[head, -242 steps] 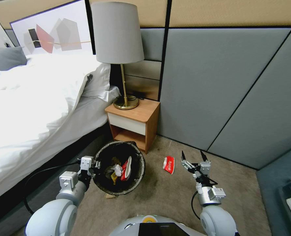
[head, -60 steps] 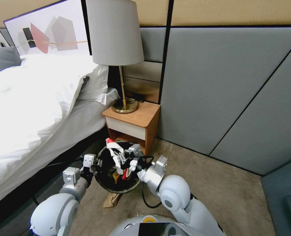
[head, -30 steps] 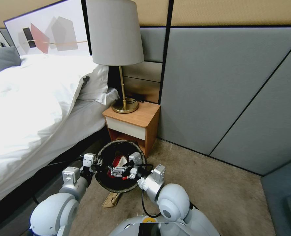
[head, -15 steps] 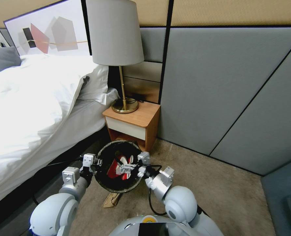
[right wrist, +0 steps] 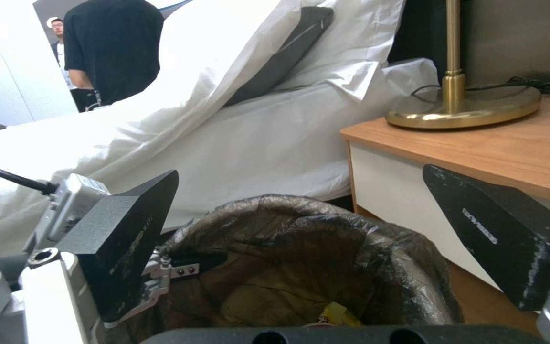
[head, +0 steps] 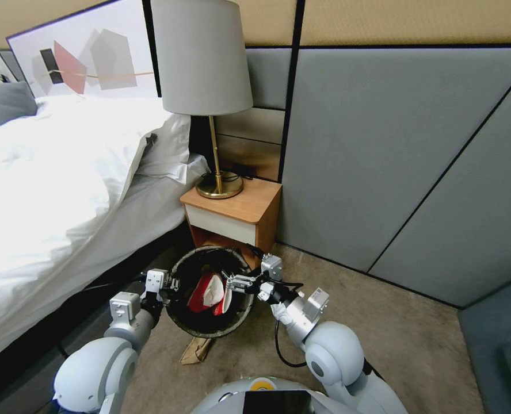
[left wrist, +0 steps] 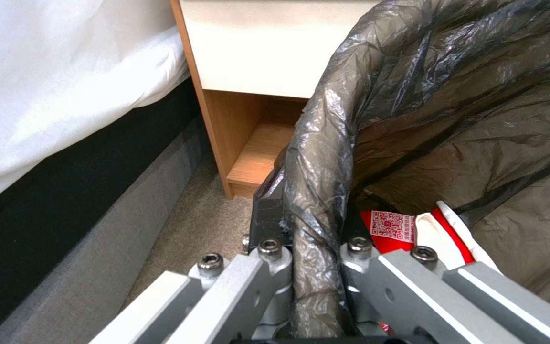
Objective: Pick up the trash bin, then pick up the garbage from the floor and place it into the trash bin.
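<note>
Right gripper (head: pixel 239 282) has withdrawn to the bin (head: pixel 178 276) rim, jaws wide and empty.
Left gripper (head: pixel 172 286) pinches the liner; wrapper (left wrist: pixel 395 226) shows a QR code.

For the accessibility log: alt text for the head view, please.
Left hand grips the rim of the bin, which holds a red-and-white wrapper. Right hand hangs open over its far rim, beside a nightstand.

Even indoor light on my feed, bed (head: pixel 48 172) sheets blown out white, bin (head: pixel 180 313) interior dark, wall lines bowing at the edges.
</note>
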{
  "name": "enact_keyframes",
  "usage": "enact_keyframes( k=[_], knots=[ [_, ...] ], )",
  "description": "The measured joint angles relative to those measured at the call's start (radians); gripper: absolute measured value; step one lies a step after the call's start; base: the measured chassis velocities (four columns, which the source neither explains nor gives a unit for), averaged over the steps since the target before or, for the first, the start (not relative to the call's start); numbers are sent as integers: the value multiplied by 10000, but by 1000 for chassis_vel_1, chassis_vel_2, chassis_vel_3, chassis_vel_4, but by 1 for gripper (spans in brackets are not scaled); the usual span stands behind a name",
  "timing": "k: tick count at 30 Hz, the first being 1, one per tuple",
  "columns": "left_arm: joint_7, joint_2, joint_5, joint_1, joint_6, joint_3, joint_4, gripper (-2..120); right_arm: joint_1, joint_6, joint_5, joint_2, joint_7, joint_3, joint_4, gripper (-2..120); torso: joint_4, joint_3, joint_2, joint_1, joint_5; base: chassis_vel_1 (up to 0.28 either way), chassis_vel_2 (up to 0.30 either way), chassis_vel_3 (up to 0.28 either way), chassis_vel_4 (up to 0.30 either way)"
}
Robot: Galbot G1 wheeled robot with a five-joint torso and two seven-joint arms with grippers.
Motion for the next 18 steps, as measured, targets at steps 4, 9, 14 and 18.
enact_keyframes(
  k=[4,9,14,18],
  knots=[
    [2,-3,-14,0,0,-12,5,1,-176,22,10,-31,-99,258,392,100,0,0,0,0,0,0,0,0,0],
    [3,21,-87,0,0,-42,-10,1,-520,229,-227,-43,35,854,695,100,0,0,1,0,0,0,0,0,0],
    [9,23,-155,27,0,-180,-25,1,-781,782,-770,76,843,1400,386,100,0,0,0,0,0,0,0,0,0],
    [12,34,-234,40,-4,-291,-33,1,-901,1203,-978,110,1074,1620,174,100,0,0,0,0,0,0,0,0,0]
  ],
)
